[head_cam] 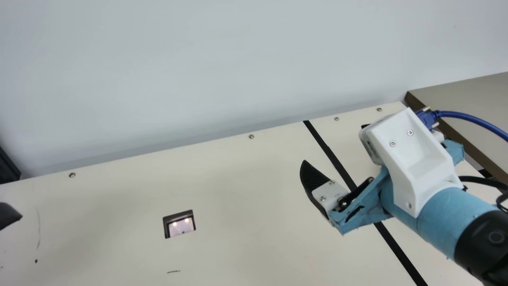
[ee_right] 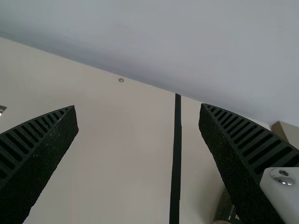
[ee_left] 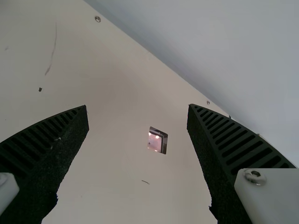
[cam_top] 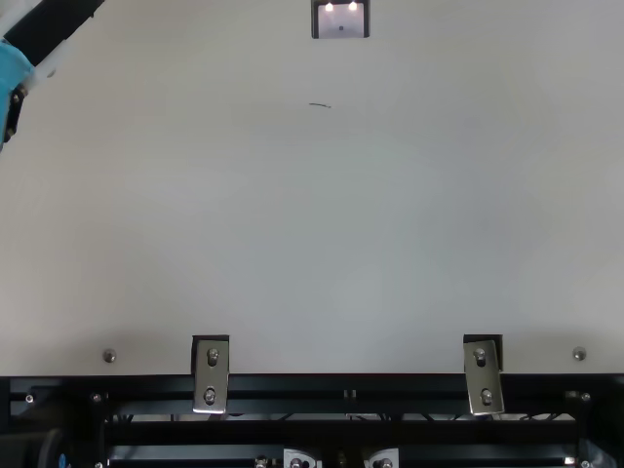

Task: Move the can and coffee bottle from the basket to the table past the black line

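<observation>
Main view: we're seeing one cream table (head_cam: 238, 190), one black line (head_cam: 331, 155). Two grippers, left gripper (head_cam: 8, 214) and right gripper (head_cam: 334, 143), are gaping wide, holding nothing. Right wrist view: one partly hidden dark object (ee_right: 224, 210) is sitting right of line; can or bottle, cannot tell.

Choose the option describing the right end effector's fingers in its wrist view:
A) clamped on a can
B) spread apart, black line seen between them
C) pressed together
B: the right end effector has its fingertips apart, and the black line shows in the gap.
</observation>
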Controlling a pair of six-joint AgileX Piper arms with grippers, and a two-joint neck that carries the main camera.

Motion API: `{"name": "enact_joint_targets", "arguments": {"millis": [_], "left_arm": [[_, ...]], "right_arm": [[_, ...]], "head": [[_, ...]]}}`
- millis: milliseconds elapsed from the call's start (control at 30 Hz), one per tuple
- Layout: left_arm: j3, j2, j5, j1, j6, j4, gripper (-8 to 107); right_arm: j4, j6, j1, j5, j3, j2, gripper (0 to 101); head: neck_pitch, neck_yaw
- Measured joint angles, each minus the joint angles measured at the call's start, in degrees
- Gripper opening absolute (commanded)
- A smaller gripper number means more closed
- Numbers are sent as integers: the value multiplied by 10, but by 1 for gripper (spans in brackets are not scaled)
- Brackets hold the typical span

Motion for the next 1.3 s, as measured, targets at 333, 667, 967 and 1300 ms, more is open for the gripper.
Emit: {"name": "enact_joint_targets", "arguments": {"millis": [333, 667, 967, 1300], "left_arm": [[5, -25, -27, -26, -21, 42, 90], [81, -111, -125, -103, -91, 198, 90], [150, -213, -135, -116, -167, 348, 90], [198, -355, -71, -128, -239, 445, 90]], "right_arm": [[30, -17, -5, 14, -3, -9, 101], [104, -47, -1, 63, 10, -66, 101], [180, -81, -1, 118, 31, -145, 101], [224, -95, -9, 164, 81, -240, 101]], "head": [[0, 0], [0, 0], [0, 0], [0, 0]]}}
